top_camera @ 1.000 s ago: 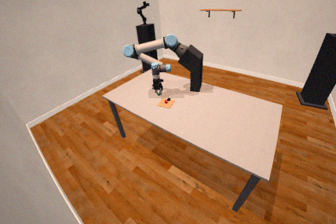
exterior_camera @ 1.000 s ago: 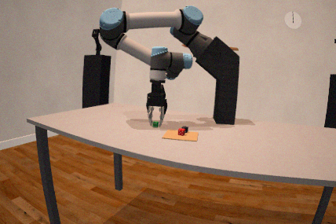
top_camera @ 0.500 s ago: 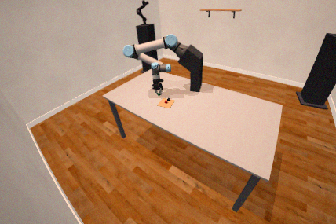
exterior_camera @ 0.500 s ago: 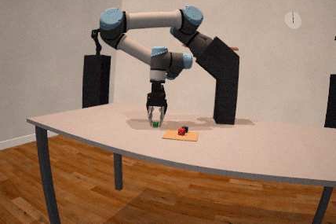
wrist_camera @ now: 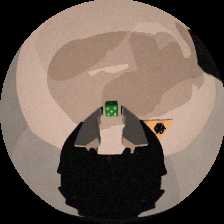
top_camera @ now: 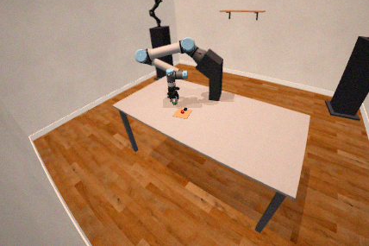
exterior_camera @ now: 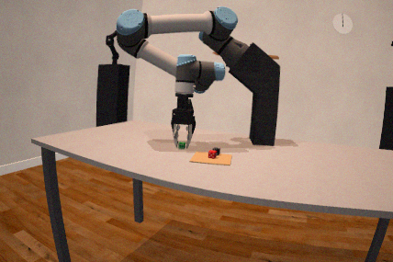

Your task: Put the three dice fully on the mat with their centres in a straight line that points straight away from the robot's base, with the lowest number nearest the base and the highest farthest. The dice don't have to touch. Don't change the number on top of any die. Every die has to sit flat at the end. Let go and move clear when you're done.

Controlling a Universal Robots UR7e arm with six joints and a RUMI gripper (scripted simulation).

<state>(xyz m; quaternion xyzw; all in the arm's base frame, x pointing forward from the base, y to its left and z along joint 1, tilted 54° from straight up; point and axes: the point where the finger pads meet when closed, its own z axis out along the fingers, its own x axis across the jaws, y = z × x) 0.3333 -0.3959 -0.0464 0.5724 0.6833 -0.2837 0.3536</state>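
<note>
Straddling the off-mat green die (top_camera: 174,103) (exterior_camera: 182,145) (wrist_camera: 111,108), gripper (top_camera: 174,101) (exterior_camera: 183,144) (wrist_camera: 111,106) part-open with slim side gaps, probably for centring before pinching; red die (top_camera: 182,111) (exterior_camera: 212,154) and black die (top_camera: 185,109) (exterior_camera: 217,151) (wrist_camera: 159,128) sit at the mat (top_camera: 181,116) (exterior_camera: 211,161) (wrist_camera: 149,123).

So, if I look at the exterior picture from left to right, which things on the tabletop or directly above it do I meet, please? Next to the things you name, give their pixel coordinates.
The gripper (exterior_camera: 182,144) (wrist_camera: 111,106) (top_camera: 174,101), the orange mat (exterior_camera: 211,161) (top_camera: 182,116) (wrist_camera: 165,123), the black angled robot stand (exterior_camera: 264,104) (top_camera: 215,80).

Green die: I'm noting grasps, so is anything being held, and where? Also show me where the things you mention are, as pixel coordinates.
Nothing is held. The green die (top_camera: 174,103) (exterior_camera: 182,145) (wrist_camera: 111,108) sits between the fingertips of the end effector (top_camera: 174,101) (exterior_camera: 183,146) (wrist_camera: 111,106), with a gap on each side.
</note>
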